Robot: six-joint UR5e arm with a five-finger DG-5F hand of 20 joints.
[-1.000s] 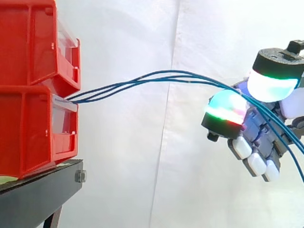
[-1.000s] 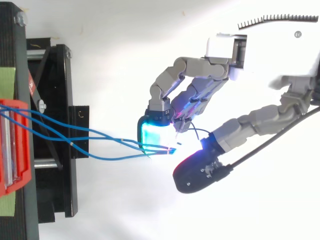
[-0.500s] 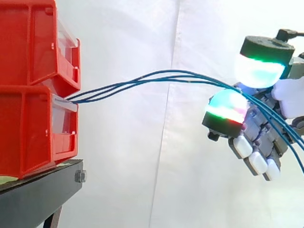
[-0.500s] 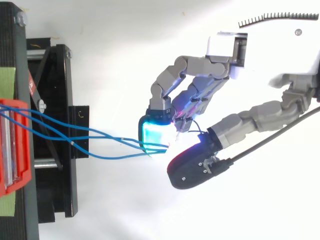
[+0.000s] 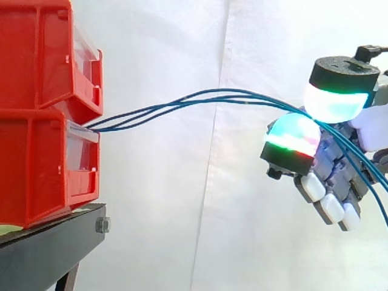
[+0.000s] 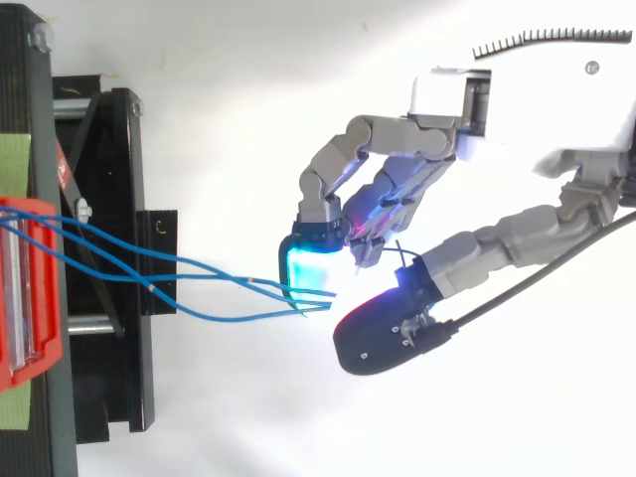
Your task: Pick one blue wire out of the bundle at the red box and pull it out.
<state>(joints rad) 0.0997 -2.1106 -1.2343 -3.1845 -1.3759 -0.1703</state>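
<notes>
Black stand (image 5: 48, 247) at lower left, bolt (image 5: 102, 225) on its corner; white curtain (image 5: 176, 200) behind, vertical seam down middle

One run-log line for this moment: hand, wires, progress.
hand: shut on blue wires | wires: arc from lower red bin to hand | pull-out: not yet done

**Black stand, red bins on top**

Here's the black stand (image 5: 54, 242), its top edge rising to the right in the side view, with a bolt (image 5: 102, 225) at the corner. Sitting directly on it is the lower red bin (image 5: 36, 170), and a second red bin (image 5: 36, 54) is stacked on that one. From above, a green patch (image 6: 14, 154) lies on the stand beside the bin.
</notes>
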